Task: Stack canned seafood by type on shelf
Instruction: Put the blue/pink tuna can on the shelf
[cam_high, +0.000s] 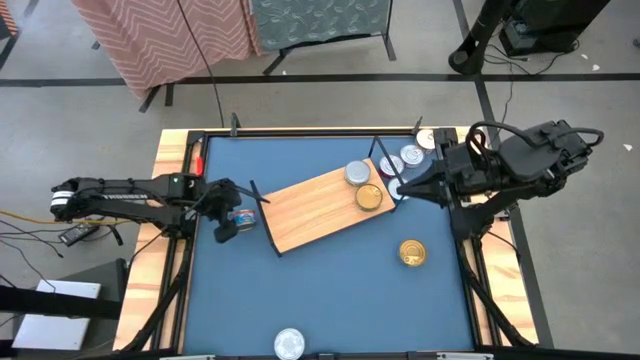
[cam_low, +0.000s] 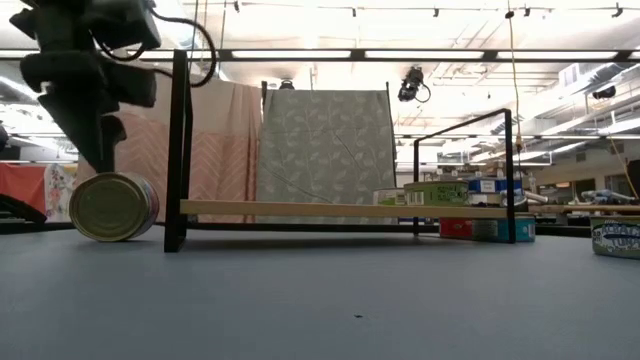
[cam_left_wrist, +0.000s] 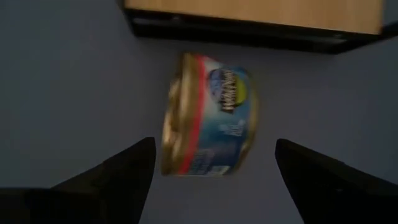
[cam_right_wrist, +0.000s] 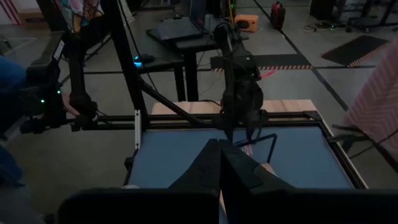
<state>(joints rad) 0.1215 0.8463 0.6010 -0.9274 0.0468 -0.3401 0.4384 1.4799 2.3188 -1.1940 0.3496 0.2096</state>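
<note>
High view: the shelf (cam_high: 318, 207) is seen lying diagonally at mid-frame on the blue desk (cam_high: 330, 290), with a silver-lidded can (cam_high: 357, 174) and a gold-lidded can (cam_high: 369, 197) set on its right end. More silver cans (cam_high: 412, 157) are clustered just right of the shelf, under the right gripper (cam_high: 400, 187). A lone gold can (cam_high: 412, 253) is noted lower right, and a silver one (cam_high: 289, 343) at the bottom edge.

The left gripper (cam_high: 228, 222) is placed at the shelf's left end, beside a blue-labelled can (cam_high: 241, 217) lying on its side.

Left wrist view: the blue-labelled can (cam_left_wrist: 208, 122) is shown on its side between the spread fingers (cam_left_wrist: 118, 174), untouched; nothing is held. A red band and a yellow-and-blue logo are seen, but the writing cannot be read.

Right wrist view: the right fingers (cam_right_wrist: 221, 163) are pressed together, with nothing between them.

Low view: a can (cam_low: 112, 206) is seen on edge at left, gold face toward the camera; blue-labelled tins (cam_low: 616, 238) at far right, print unreadable.
</note>
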